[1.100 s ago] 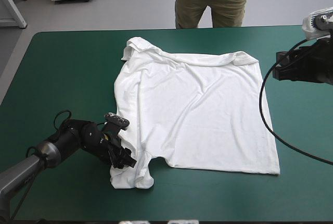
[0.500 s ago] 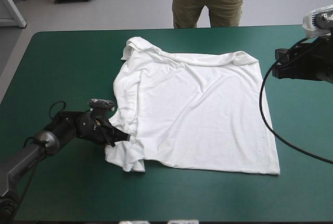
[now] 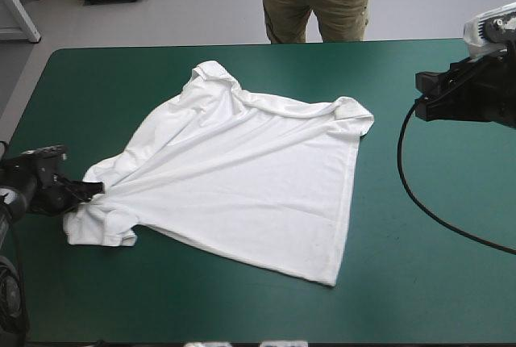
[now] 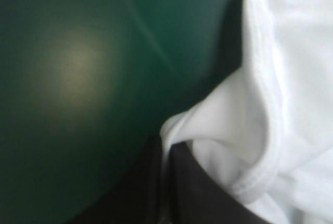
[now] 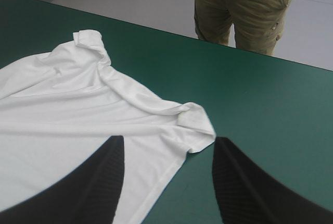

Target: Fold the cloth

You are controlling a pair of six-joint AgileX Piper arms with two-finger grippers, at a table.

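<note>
The white T-shirt point(image 3: 234, 177) lies spread on the teal-green cover point(image 3: 435, 282), skewed and stretched toward the table's left edge. My left gripper point(image 3: 91, 190) sits low at that edge, shut on the shirt's near-left sleeve. In the left wrist view the black fingers point(image 4: 200, 193) pinch a fold of the T-shirt point(image 4: 291, 78), with my left gripper point(image 4: 166, 153) meeting at the cloth. My right gripper point(image 3: 421, 97) hangs raised over the table's right side. It is open, with my right gripper point(image 5: 169, 140) looking down on the T-shirt's far-right corner point(image 5: 197, 122).
Bare teal-green cover point(image 5: 270, 104) stretches to the right of the shirt and along the near edge. The shirt's far-left sleeve point(image 3: 211, 73) is bunched near the far edge.
My left gripper has pulled the sleeve far to the left, dragging the whole T-shirt leftward and skewing it. The right arm has barely moved.
</note>
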